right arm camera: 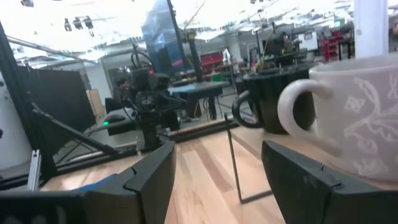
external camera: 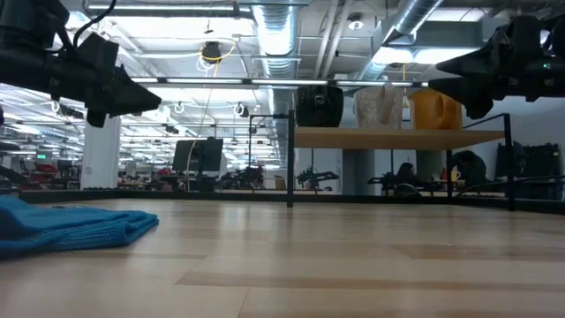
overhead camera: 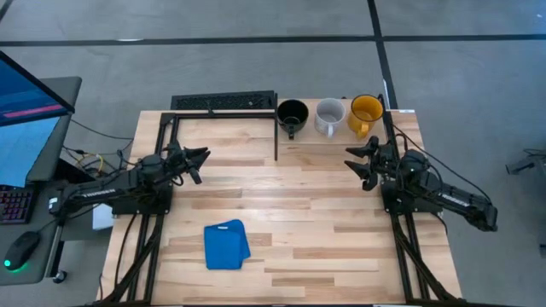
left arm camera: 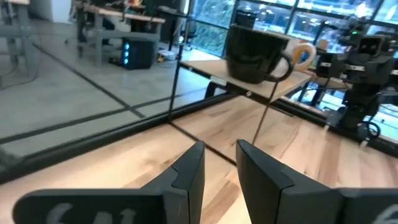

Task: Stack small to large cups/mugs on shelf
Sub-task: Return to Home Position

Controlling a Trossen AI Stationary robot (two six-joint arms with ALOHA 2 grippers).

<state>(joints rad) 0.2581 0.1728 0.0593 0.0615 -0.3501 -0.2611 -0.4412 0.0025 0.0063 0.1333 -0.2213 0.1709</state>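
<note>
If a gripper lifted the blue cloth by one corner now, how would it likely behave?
The blue cloth would probably droop and unfold, since it lies in soft folded layers. It looks light: thin and low on the table. Pushed, it would likely bunch up rather than slide whole, judging by its rumpled edge.

Left gripper (left arm camera: 219,147), right gripper (right arm camera: 217,147): fingers (right arm camera: 301,180) apart, empty.

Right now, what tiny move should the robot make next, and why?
Probably just move the right arm toward a mug to begin stacking. The black mug, grey-white mug and yellow mug all stand on the shelf, and the left claw and right claw are open, empty and apart from it.
</note>
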